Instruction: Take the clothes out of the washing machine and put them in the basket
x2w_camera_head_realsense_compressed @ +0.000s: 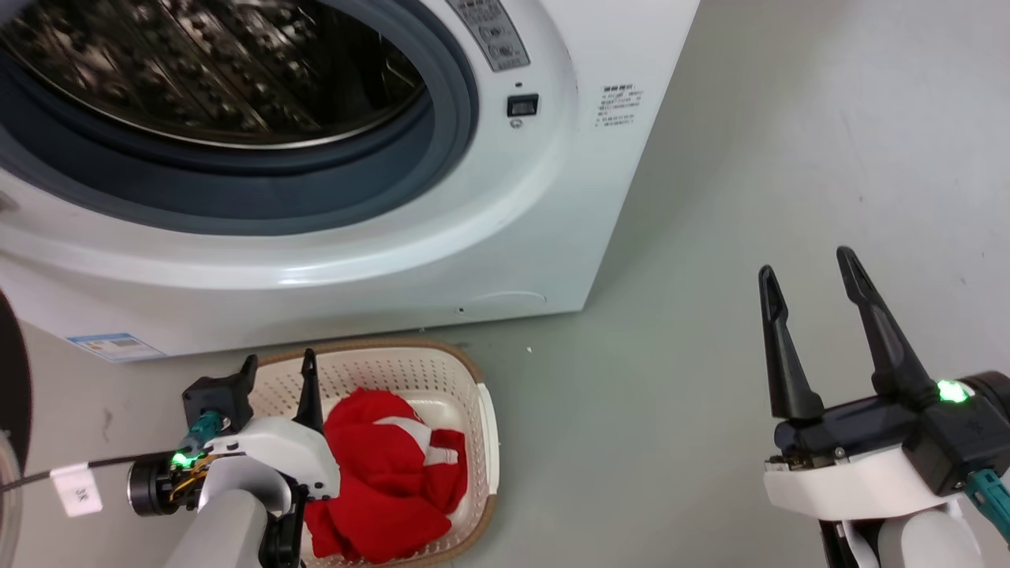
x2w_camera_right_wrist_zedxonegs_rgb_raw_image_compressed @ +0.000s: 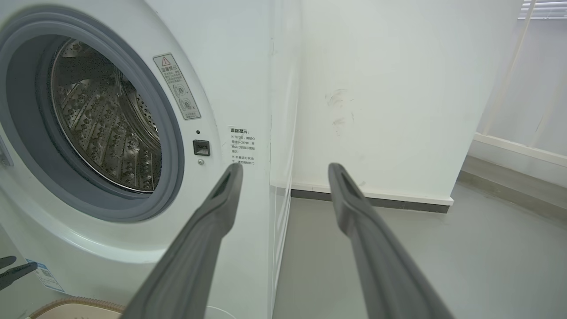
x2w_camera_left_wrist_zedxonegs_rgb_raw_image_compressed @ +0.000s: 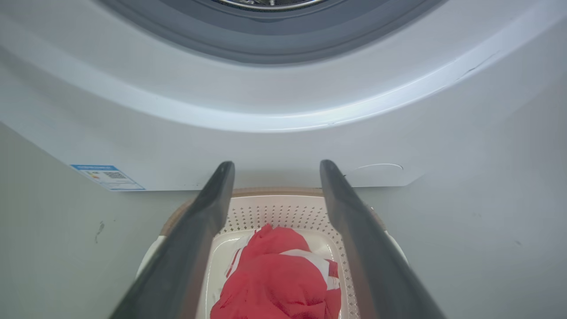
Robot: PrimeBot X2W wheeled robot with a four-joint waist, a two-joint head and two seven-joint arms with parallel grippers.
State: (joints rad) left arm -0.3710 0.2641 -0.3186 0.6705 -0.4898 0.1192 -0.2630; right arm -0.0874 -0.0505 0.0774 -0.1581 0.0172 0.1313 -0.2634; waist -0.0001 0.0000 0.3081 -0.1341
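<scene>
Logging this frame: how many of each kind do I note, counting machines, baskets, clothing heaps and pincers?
washing machine: 1
basket: 1
red clothes heap, lying in the basket: 1
open pincers: 2, the left pincer and the right pincer
Total: 5

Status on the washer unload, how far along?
Done: red clothes lie in the basket in front of the washer. In hand: nothing; the left gripper is open above the basket, the right gripper open over the floor. Left: the part of the drum in view shows bare steel, so probably nothing, though its lowest part is hidden.
</scene>
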